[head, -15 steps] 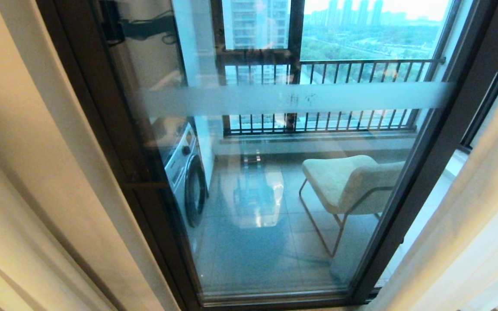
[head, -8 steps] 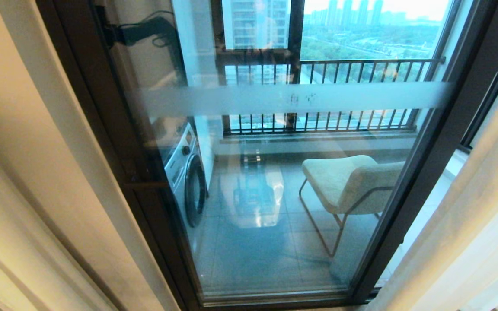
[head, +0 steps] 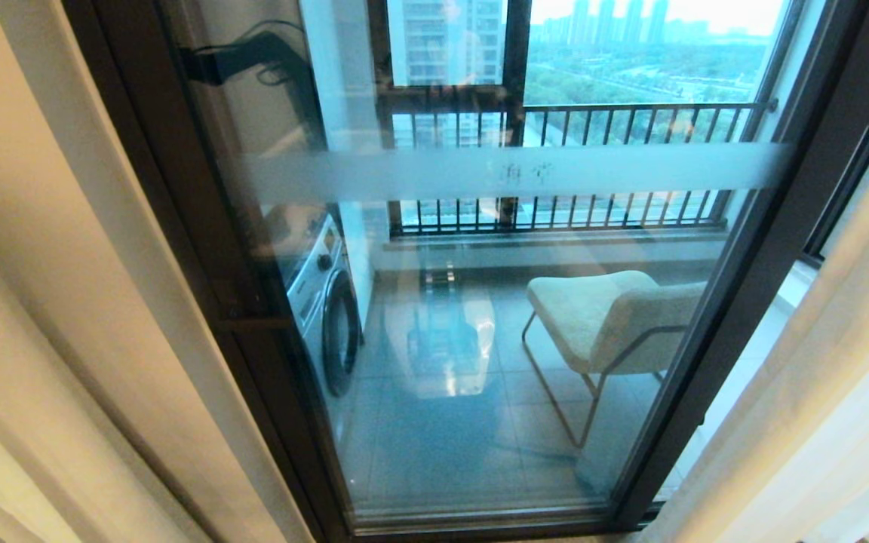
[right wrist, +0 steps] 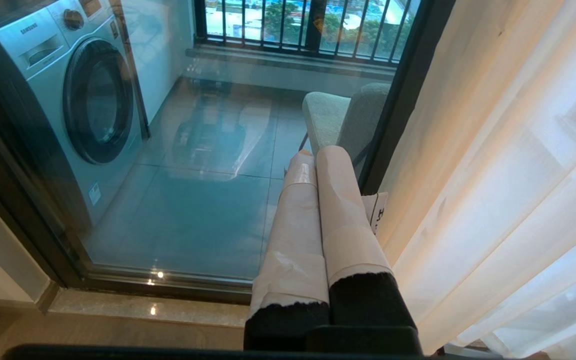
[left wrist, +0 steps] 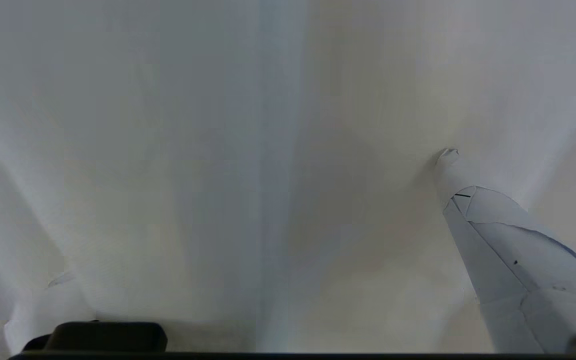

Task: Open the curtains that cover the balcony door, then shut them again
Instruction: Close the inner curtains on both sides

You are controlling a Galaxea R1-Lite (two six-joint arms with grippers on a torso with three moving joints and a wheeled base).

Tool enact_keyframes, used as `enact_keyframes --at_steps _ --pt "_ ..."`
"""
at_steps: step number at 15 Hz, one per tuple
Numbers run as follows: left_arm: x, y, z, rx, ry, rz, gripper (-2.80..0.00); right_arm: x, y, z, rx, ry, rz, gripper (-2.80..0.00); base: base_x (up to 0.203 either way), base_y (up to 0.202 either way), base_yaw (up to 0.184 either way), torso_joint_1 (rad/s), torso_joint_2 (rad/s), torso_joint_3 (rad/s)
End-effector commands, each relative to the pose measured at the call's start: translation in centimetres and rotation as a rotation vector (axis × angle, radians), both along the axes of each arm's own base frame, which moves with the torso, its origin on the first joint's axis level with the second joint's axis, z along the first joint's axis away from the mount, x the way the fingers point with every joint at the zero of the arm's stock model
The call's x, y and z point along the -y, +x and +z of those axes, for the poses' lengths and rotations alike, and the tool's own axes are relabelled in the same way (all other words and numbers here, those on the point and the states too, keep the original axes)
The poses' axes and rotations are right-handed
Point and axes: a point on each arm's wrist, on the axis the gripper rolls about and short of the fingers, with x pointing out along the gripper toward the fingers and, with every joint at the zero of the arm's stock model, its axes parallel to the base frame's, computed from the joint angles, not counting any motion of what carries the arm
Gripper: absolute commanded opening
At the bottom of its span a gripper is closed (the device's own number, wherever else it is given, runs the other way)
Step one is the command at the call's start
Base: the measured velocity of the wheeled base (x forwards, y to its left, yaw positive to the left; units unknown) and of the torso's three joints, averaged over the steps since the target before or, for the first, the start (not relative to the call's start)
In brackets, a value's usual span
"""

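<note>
Your left gripper stands with its white, tape-wrapped fingers spread wide apart, one tip pressing a dimple into the cloth and the other showing low at the opposite side of the left wrist view. Between them lies nothing but the curtains, a pale wall of pleated fabric that fills the whole of that view; you hold no fold, the cloth only stretches across the gap. This arm does not show directly in the head view.

Your right gripper has its two paper-taped fingers pressed flat together with nothing between them. It hangs low, pointing toward the bottom of the balcony door, just beside the thin white see-through sheer and the cream-beige drape at the robot's right.

Further out, in the head view, the floor-length cream-beige curtains are drawn to both sides: one heavy panel fills the left, another with its sheer falls down the right edge. Between them the tall glass sliding panel in its dark brown-black metal frame stands uncovered, a frosted horizontal band running across the glass. Behind the glass you see a silver front-loading washing machine, a pale upholstered chair on a thin metal frame, grey floor tiles, and the outer window's black vertical railing bars.
</note>
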Motion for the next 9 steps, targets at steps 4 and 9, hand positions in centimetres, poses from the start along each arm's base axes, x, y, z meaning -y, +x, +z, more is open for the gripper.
enact_keyframes --at_steps 4,9 --pt "0.6 0.1 0.2 0.012 -0.036 -0.237 0.0 0.0 0.0 0.0 -0.002 -0.001 0.001 -2.8 0.0 0.0 0.0 0.0 0.0 0.0" --pt "1.6 -0.1 0.7 0.023 -0.073 -0.397 0.0 0.0 0.0 0.0 -0.002 -0.001 0.001 -2.8 0.0 0.0 0.0 0.0 0.0 0.0"
